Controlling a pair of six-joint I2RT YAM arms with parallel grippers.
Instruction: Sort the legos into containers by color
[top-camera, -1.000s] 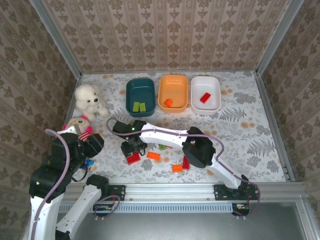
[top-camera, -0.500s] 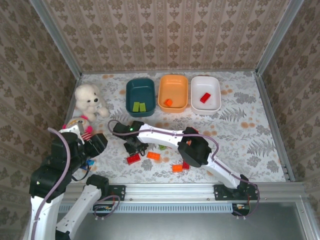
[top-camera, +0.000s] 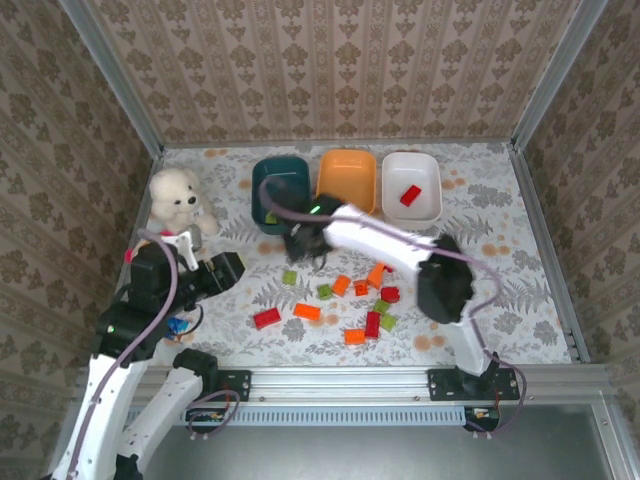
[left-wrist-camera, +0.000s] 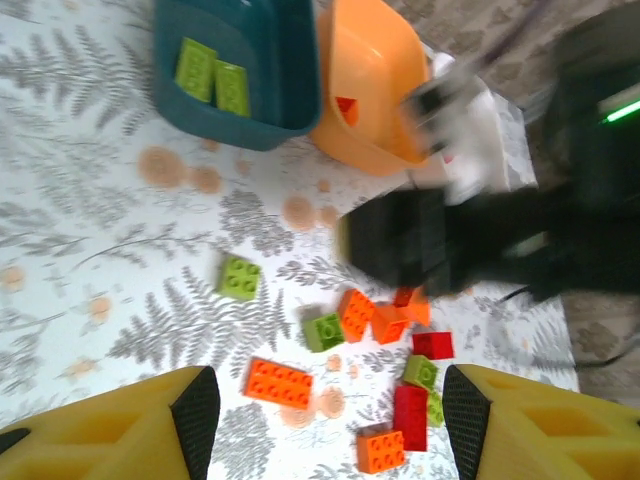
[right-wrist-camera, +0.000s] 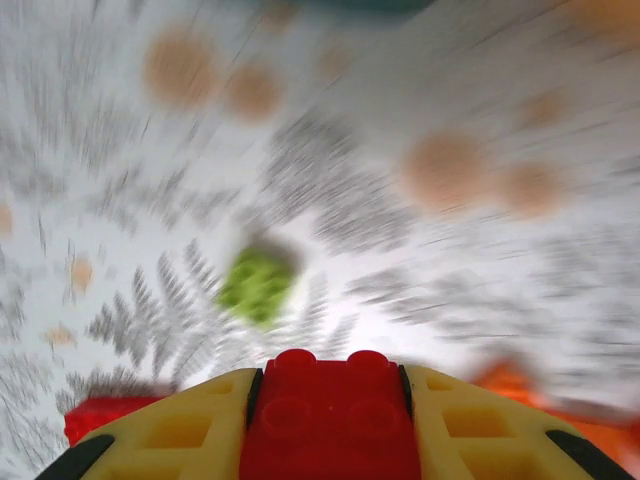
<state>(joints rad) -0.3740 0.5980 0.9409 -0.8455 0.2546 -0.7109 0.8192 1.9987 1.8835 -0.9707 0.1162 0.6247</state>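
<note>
My right gripper (top-camera: 301, 242) hovers just in front of the dark teal tub (top-camera: 281, 172), shut on a red lego (right-wrist-camera: 330, 420) that sits between its yellow fingers (right-wrist-camera: 170, 435). Below it lies a green lego (right-wrist-camera: 257, 285). Red, orange and light green legos are scattered mid-table, among them an orange one (top-camera: 307, 311), a red one (top-camera: 266, 318) and a green one (top-camera: 289, 277). The teal tub (left-wrist-camera: 240, 60) holds two green legos (left-wrist-camera: 213, 78). An orange tub (top-camera: 346, 180) and a white tub (top-camera: 411, 175) with a red lego (top-camera: 410, 195) follow rightward. My left gripper (left-wrist-camera: 330, 415) is open to the left of the pile.
A white plush bear (top-camera: 178, 197) sits at the back left, and a small blue card (top-camera: 178, 326) lies by the left arm. Patterned walls and metal rails (top-camera: 545, 235) enclose the table. The right arm (top-camera: 400, 248) stretches across the legos.
The right gripper rose from the legos at centre-left and swung back toward the teal tub with the red lego. Several legos it had covered now show. The left arm came forward and right.
</note>
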